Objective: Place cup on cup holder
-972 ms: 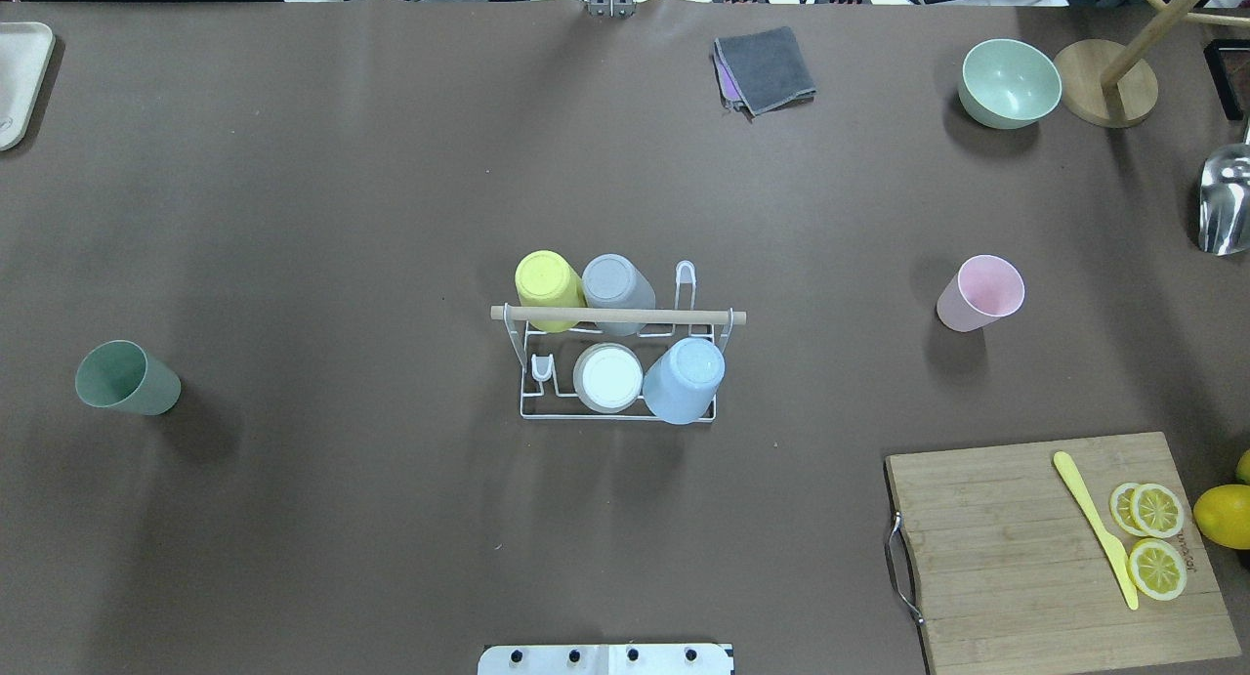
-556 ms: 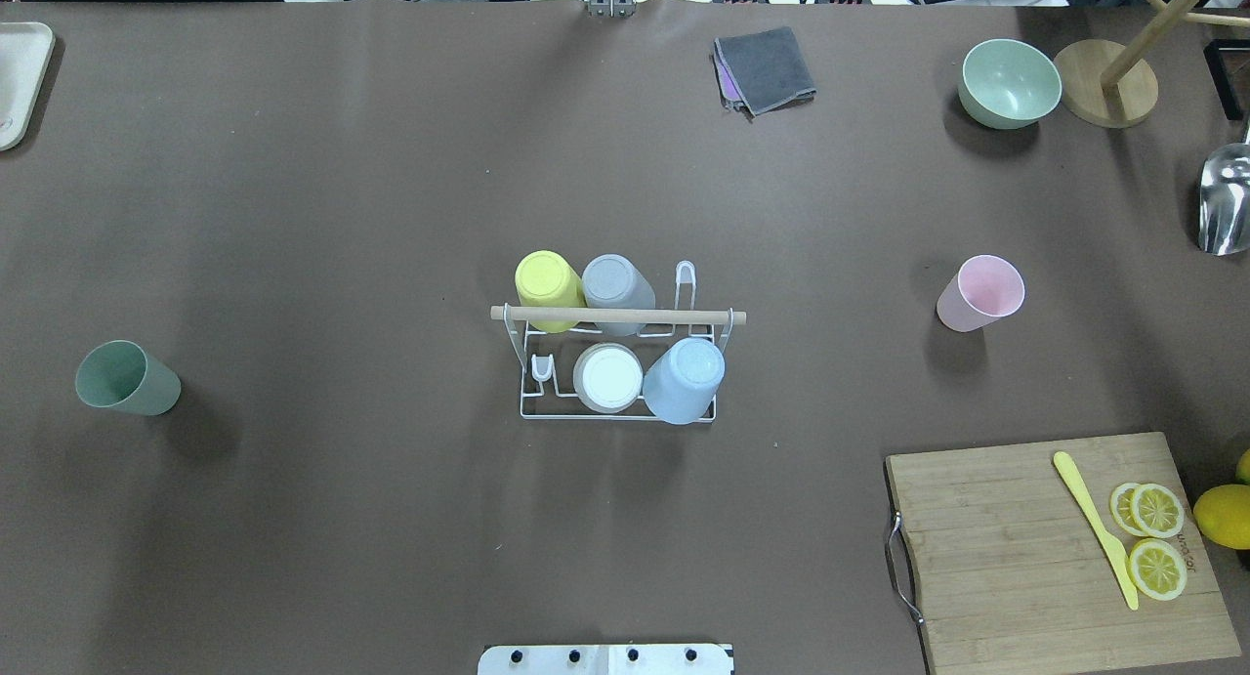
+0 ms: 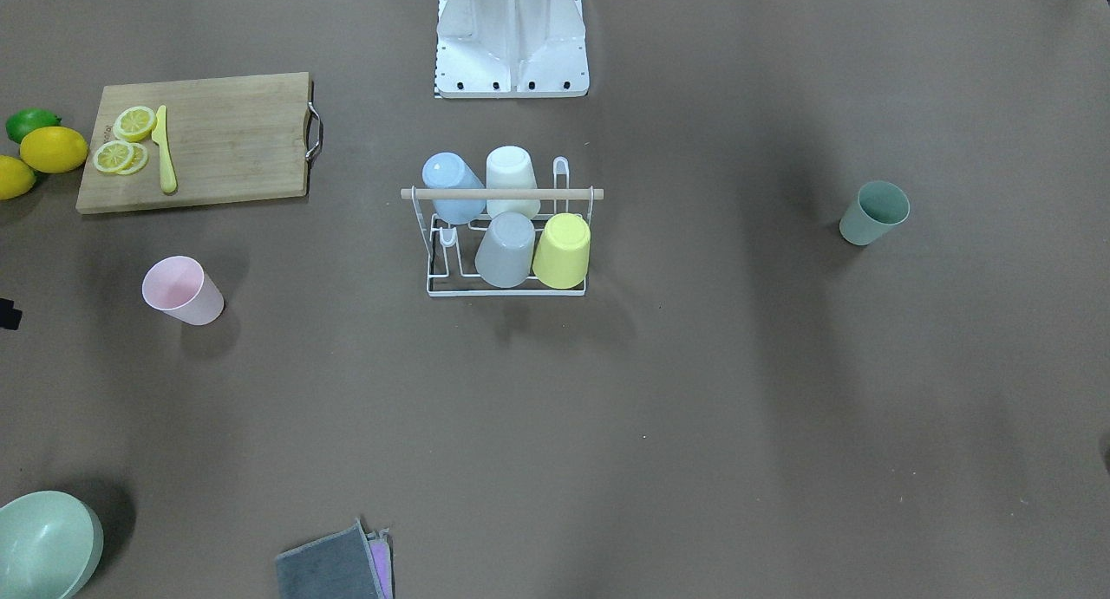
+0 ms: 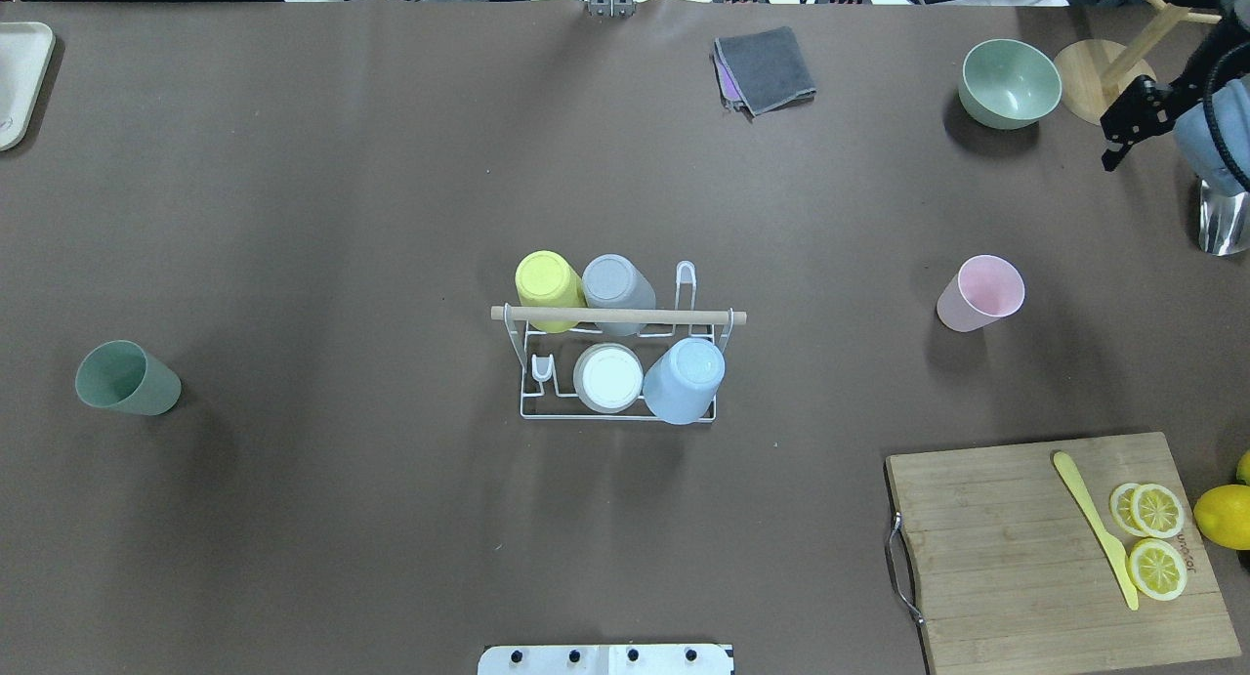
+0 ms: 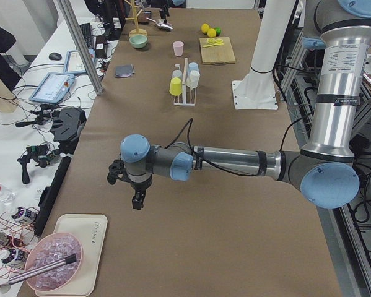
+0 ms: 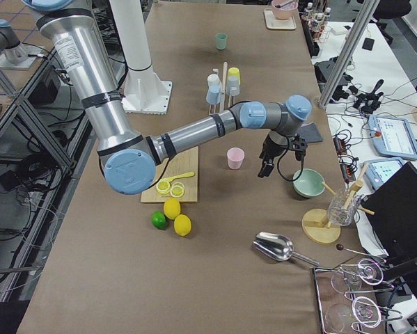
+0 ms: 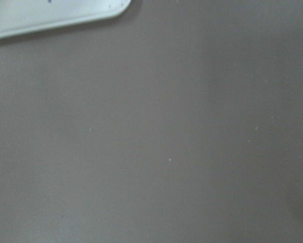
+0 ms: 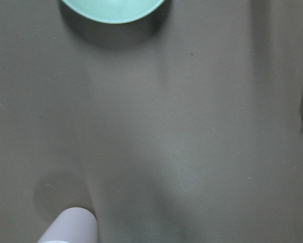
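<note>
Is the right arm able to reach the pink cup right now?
Probably yes: the right gripper hangs near the pink cup, which stands alone on the table, nothing between them.

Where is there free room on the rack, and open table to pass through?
Two free: far prong beside the grey cup, near prong beside the white cup. Bare table lies between green cup and cup holder. Crowded around the cutting board and bowl.

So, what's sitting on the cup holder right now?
Four upturned cups sit on the cup holder: yellow cup, grey cup, white cup, blue cup. Two prongs stand bare; those under the cups are hidden.
</note>
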Motion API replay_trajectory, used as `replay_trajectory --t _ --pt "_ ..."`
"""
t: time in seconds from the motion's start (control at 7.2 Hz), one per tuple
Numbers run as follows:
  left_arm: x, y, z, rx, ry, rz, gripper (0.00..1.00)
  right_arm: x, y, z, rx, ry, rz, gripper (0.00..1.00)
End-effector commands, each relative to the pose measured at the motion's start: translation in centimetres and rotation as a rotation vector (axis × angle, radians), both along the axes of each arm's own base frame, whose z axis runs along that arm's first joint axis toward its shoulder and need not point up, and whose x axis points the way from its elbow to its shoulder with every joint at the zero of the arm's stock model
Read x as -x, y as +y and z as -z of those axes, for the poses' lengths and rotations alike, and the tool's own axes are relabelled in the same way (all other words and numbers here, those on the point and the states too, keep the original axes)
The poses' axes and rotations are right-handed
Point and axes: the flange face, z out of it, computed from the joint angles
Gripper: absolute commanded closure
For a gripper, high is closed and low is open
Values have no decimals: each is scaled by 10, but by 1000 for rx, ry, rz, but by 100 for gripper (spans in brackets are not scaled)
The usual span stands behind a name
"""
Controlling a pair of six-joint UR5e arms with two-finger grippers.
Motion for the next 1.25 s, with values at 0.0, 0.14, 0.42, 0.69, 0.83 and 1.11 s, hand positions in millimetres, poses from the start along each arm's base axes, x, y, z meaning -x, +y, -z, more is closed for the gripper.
replay_trajectory --t 0.0,0.14,0.42,0.69,0.83,1.11 --pt "18 -65 40 2 1 70 3 71 -31 12 28 3 86 0" --pt "17 -117 63 93 -4 122 3 105 -26 11 39 8 134 0" --pt "10 -169 81 249 -22 108 3 127 -44 9 86 -26 192 0" --pt "-2 -176 79 371 -35 88 3 138 -48 -12 170 -75 248 0" --pt "-33 -169 65 427 -51 19 3 146 -59 -8 213 -62 266 0" --pt "-104 -154 55 540 -127 -84 3 160 -55 -21 175 -78 369 0"
